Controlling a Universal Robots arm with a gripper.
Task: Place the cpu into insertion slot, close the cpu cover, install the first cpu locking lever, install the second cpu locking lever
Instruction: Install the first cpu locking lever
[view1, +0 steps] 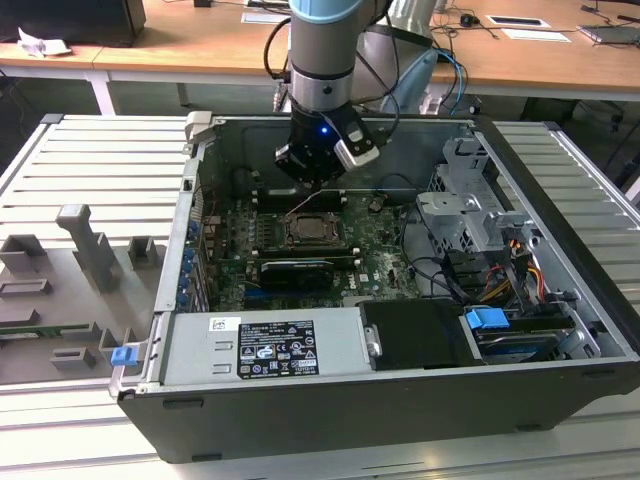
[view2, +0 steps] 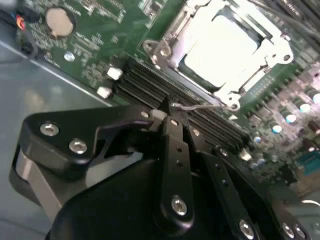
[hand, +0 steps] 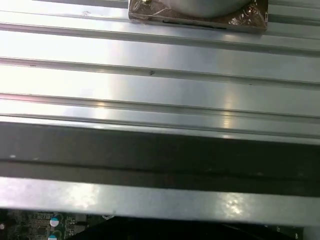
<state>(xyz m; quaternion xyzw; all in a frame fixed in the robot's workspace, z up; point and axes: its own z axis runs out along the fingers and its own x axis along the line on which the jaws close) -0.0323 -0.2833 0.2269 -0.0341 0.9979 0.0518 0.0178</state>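
Observation:
In the exterior view my gripper (view1: 312, 183) hangs inside the open computer case, just above the far side of the socket. The cpu (view1: 313, 231) lies flat in the socket, and in the second wrist view the cpu (view2: 227, 45) shows as a bright square. The cpu cover (view2: 167, 50) lies down around it as a silvery frame. A thin wire locking lever (view2: 205, 106) rises from the socket corner to my gripper (view2: 169, 111). The black fingers (view2: 175, 135) are pressed together on the lever's end. In the exterior view the lever (view1: 303, 204) slants up from the socket.
Memory slots (view2: 145, 85) run between the socket and my fingers. A long black card (view1: 297, 270) sits in front of the socket, a power supply (view1: 265, 345) at the case front, a drive cage (view1: 470, 215) on the exterior view's right. Grey fixtures (view1: 85, 245) stand outside the case.

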